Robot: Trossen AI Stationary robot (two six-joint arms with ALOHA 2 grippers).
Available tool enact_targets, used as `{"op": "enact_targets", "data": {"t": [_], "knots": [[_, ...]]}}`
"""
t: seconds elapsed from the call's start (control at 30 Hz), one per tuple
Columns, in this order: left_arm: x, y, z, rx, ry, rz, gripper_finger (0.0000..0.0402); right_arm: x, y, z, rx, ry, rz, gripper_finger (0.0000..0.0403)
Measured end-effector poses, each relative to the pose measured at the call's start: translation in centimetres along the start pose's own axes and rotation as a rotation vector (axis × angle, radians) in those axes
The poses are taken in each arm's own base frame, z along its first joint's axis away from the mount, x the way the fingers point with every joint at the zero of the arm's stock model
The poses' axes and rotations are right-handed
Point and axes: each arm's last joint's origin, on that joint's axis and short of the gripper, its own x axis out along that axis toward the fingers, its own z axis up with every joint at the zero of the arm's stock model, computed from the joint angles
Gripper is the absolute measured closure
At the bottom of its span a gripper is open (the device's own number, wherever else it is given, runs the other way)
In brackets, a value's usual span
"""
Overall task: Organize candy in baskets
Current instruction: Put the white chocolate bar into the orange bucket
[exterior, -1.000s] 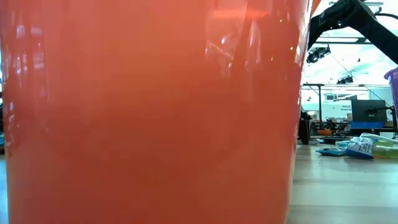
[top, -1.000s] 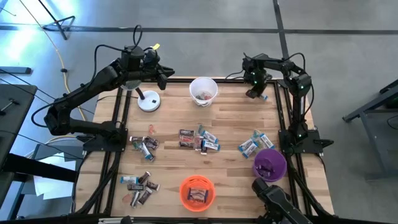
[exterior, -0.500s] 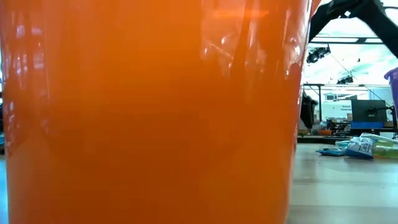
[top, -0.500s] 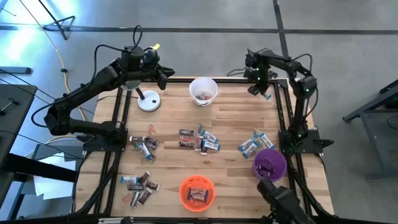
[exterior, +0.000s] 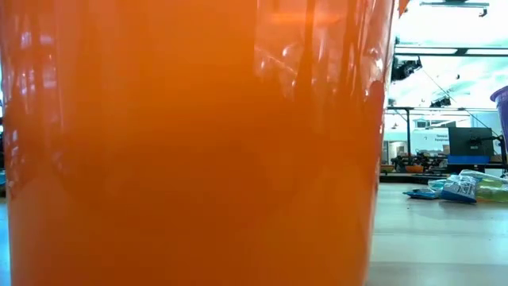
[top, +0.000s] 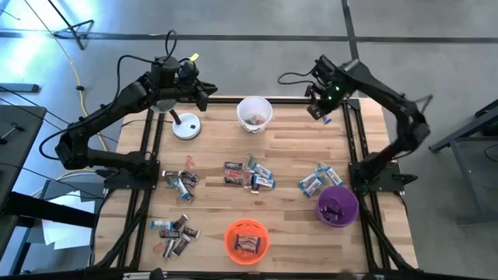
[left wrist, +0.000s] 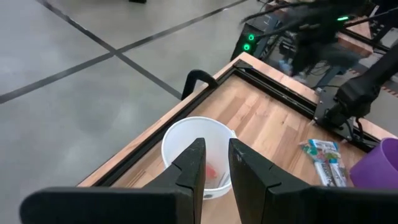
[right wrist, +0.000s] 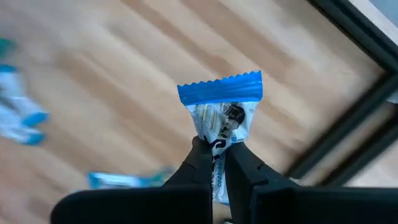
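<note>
A slatted wooden table (top: 288, 148) on a dark frame is seen over grey concrete floor. At far left, the left gripper (left wrist: 215, 163) is held to the left of the white basket (top: 254, 111), its fingers nearly together and empty. Candy (top: 249, 173) lies scattered mid-table; the glossy orange basket (top: 247, 239) sits at the near edge and fills the low view. The right gripper (right wrist: 215, 158) is clamped on a crinkled blue-silver bar (right wrist: 222, 112), shown best by its wrist view. The purple basket (top: 338, 205) stands right.
</note>
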Motion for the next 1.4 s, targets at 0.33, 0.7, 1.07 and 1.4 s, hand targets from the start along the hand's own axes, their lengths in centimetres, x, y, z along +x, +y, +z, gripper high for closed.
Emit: {"op": "enact_targets", "data": {"t": [0.33, 0.7, 1.07, 1.4], "knots": [[0.0, 0.0, 0.0, 0.0, 0.0, -0.001, 0.0346, -5.3, 11.5, -7.2, -0.025, -0.287, 0.289, 0.0401], [0.1, -0.3, 0.0, -0.045, 0.001, -0.013, 0.0346, -4.7, 23.1, -14.5, -0.221, -0.22, 0.61, 0.04], [0.0, -0.6, 0.0, -0.129, 0.02, -0.124, 0.0346, -0.2, 30.0, -20.7, -0.406, -0.06, 0.63, 0.04], [0.1, -1.6, -0.2, -0.2, 0.055, -0.221, 0.0346, 3.4, 35.7, -21.9, -0.467, -0.086, 0.854, 0.04]]}}
